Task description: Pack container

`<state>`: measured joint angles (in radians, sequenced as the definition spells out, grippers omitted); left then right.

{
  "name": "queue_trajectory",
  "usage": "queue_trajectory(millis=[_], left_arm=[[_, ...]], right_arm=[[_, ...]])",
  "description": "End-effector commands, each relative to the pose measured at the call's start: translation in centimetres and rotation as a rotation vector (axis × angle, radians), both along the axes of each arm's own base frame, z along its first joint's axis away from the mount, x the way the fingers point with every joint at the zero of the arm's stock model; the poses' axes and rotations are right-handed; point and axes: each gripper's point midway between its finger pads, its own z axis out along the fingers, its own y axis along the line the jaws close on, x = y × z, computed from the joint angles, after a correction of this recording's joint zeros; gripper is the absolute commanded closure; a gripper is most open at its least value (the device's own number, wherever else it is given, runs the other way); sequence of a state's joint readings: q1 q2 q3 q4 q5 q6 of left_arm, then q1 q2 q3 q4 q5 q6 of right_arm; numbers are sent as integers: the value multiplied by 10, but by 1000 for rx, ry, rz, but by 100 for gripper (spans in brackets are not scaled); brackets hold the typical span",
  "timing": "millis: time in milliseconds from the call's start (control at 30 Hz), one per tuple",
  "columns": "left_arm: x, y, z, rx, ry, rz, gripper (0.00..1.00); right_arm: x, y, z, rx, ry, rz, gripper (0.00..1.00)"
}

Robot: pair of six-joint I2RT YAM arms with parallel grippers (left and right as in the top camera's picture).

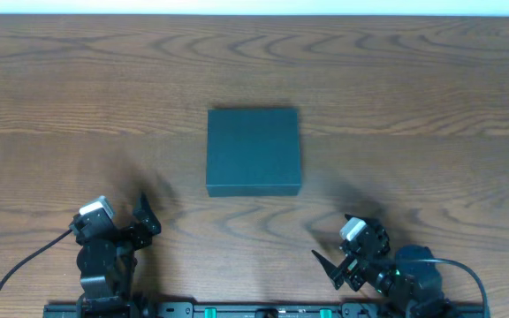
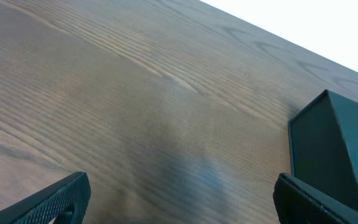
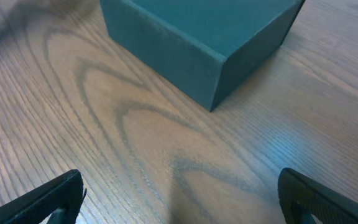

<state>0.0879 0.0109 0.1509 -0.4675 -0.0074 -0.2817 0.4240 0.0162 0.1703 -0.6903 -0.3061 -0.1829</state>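
Overhead, container: the dark teal-green container (image 1: 254, 152) sits flat near the middle of the wooden table (image 1: 60, 79). Its top is plain and shut, and its sides are square to the table's edges.
Overhead, left gripper: the left gripper (image 1: 140, 219) is by the near edge, to the left of the container and well apart from it.
Overhead, right gripper: the right gripper (image 1: 343, 252) is by the near edge, to the right of the container and also well apart from it.
Left wrist, jaws: the two fingertips (image 2: 61, 199) show in the lower corners, spread wide, with only bare wood between them.
Left wrist, container: one upright corner and a side wall show at the right edge of the view, beyond the right-hand finger.
Right wrist, jaws: the dark fingertips (image 3: 58, 198) sit in the lower corners, far apart and holding nothing.
Right wrist, container: it fills the top of the view with one corner turned toward the camera. It rests on the wood, clear of both fingers.
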Motion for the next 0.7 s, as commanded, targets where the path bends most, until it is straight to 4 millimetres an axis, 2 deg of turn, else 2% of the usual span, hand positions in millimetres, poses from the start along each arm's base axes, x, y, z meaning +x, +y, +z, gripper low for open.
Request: queue_trajectory(millis=[0,667], left_arm=[[0,1,-7,1,12,8,5],[0,1,-7,1,12,8,5]], right_arm=[[-1,1,0,1,-3,-4,1],[-4,5,-1,1,-1,20,1]])
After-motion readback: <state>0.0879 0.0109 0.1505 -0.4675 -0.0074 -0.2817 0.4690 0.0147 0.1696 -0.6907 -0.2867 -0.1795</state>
